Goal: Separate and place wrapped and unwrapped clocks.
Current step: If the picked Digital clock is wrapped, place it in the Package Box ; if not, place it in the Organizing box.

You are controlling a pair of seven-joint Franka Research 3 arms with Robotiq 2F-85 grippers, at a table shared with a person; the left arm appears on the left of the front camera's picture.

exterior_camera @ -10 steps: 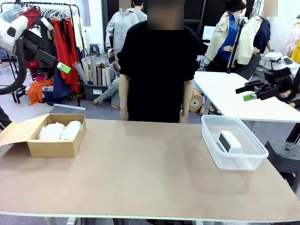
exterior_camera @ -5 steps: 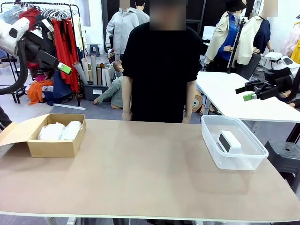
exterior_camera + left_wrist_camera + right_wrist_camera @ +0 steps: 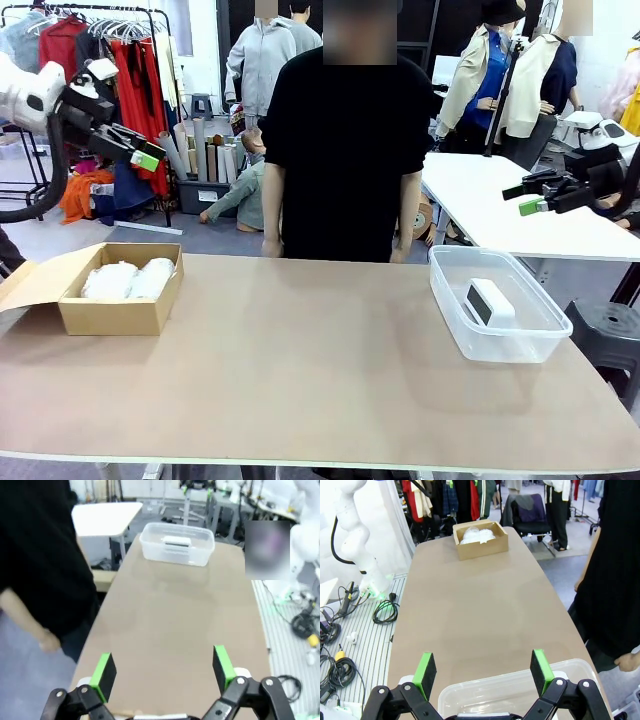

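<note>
A: Item one, far left of the table: a cardboard box (image 3: 120,297), flap open, with our two wrapped clocks (image 3: 127,279) lying side by side and touching inside it. Risk as we judge it: the crinkly film is slippery and the bundles sit snug against each other and the box walls, so if we ever reached in again, a pad could catch the film or the flap and drag the box.

B: Noted. Item two, above and behind that box: our left gripper (image 3: 140,150), raised well clear of the table, fingers pointing toward the right, wide apart and holding nothing. From its own camera the green pads (image 3: 104,670) stand well apart with bare tabletop (image 3: 175,620) between them.

A: Risk there: a low swing across the middle would bring it toward the person (image 3: 345,140) standing at the far edge, arms down, hands just beyond the table.

B: Item three, right side: a clear plastic tub (image 3: 455,330) with the unwrapped clock (image 3: 488,302) lying tilted in it, dark face showing. The tub is light; we judge a nudge at its rim would slide it toward the right edge.

A: Item four, far right: our right gripper (image 3: 533,197), held high above the tub, pointing left, also fully spread and empty. Its camera looks down past the tub's rim (image 3: 520,692) and along the table to the box.

B: Sorting looks complete to us; wrapped left, bare right.
</note>
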